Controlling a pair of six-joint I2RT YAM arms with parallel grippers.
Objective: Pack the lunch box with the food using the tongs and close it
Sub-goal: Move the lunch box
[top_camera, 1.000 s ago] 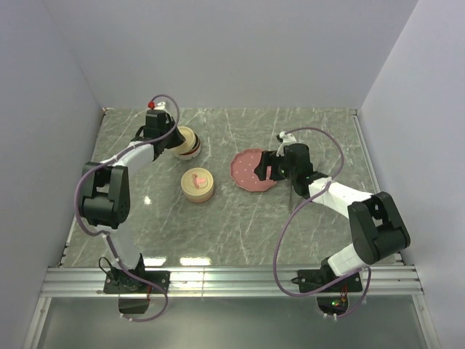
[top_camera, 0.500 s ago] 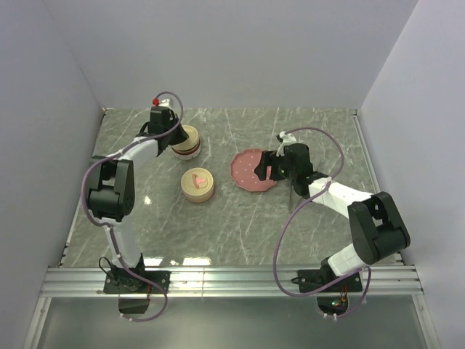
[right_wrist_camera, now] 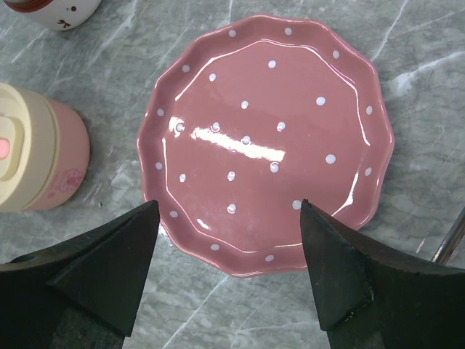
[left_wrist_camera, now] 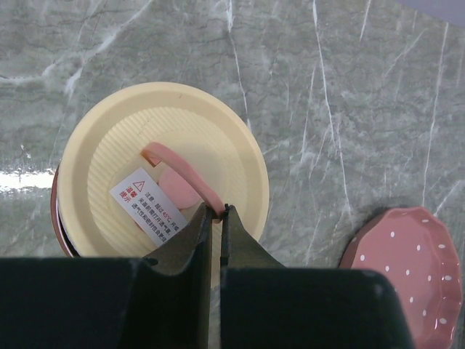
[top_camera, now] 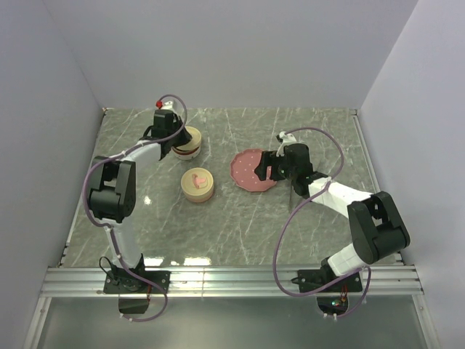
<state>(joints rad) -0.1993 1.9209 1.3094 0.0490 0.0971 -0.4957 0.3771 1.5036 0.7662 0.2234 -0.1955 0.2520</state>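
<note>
Two cream: lidded container (left_wrist_camera: 163, 171) far-left, middle container (top_camera: 197, 185); one pink plate (right_wrist_camera: 269, 138); tongs (right_wrist_camera: 450, 234) mostly cut off; left gripper (left_wrist_camera: 216, 212) together, right gripper (right_wrist_camera: 229, 211) apart

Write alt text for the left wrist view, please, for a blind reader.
The shut left gripper hangs over a round cream lid, tips at the end of its pink handle. A pink dotted plate lies lower right on the grey marble table.

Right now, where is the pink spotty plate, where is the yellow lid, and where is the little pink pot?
pink plate (right_wrist_camera: 265, 145): right wrist view, middle of its spotty face.
yellow lid (left_wrist_camera: 102, 149): left wrist view, ribbed top beside the label.
pink pot (right_wrist_camera: 62, 167): right wrist view, its pink side wall.
</note>
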